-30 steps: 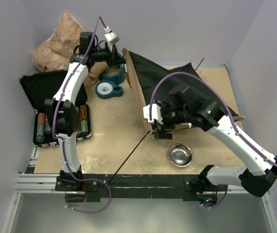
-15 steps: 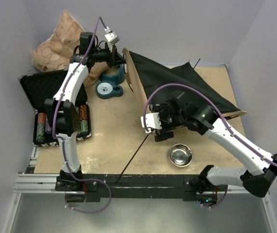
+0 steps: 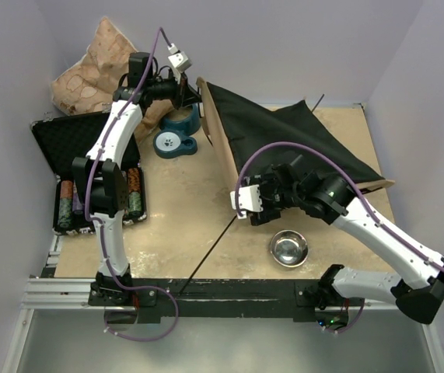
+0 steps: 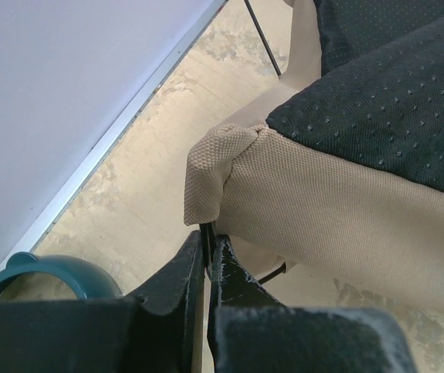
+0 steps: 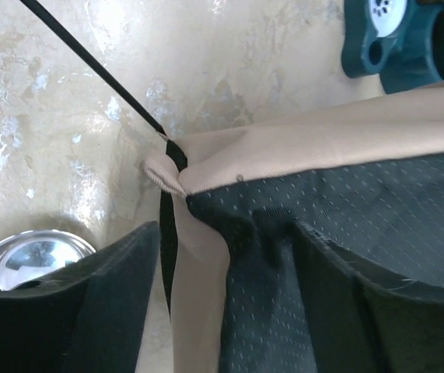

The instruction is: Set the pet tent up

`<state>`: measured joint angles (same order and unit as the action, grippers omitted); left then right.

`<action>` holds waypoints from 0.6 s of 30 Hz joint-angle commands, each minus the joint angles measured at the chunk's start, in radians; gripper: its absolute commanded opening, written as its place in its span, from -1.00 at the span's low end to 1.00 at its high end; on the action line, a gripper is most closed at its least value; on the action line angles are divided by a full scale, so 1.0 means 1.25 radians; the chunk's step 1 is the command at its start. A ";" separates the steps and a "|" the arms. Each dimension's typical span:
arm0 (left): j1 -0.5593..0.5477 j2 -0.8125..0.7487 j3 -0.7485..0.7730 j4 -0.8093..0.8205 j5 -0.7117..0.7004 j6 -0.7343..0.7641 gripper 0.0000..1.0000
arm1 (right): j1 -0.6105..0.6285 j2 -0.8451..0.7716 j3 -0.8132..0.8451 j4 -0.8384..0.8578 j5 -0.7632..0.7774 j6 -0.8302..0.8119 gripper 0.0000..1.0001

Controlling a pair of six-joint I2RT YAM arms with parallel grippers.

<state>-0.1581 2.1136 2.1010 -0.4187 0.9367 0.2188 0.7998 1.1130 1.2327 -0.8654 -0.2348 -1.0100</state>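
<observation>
Handling this pet tent (image 3: 284,136) looks easy weight-wise: light, floppy fabric on thin springy poles, draped at a slant over the back right of the tabletop (image 3: 175,210), one corner held up. Right now the left tool (image 4: 208,237) is pinched tight on a tan corner hem. The right tool (image 5: 222,233) gapes wide, straddling the near corner where a pole (image 5: 89,70) sticks out. I'd grab the seams, not the loose cloth.

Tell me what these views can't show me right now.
Right gripper: whether it clamps the tent; right wrist, fabric fills the gap; top, its wrist covers it.
Left gripper: shut, but on hem or pole unclear; left wrist, tent corner covers the tips.
Pole: far end hidden inside the hem, right wrist and top.
Entrance: in no view; tent is collapsed.
</observation>
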 commanded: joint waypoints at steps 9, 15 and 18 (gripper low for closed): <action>0.004 0.013 0.021 0.020 -0.004 -0.019 -0.75 | 0.001 0.029 0.011 0.130 -0.045 0.084 -1.00; 0.089 -0.068 -0.034 0.114 0.074 -0.167 0.43 | -0.024 0.026 0.048 0.183 -0.058 0.230 -1.00; 0.166 -0.164 -0.128 0.256 0.110 -0.299 0.51 | -0.065 0.039 0.075 0.210 -0.095 0.322 -1.00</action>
<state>-0.0937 2.0884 2.0399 -0.3286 0.9905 0.0696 0.7723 1.1709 1.2427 -0.7113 -0.2794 -0.7971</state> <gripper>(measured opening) 0.736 0.014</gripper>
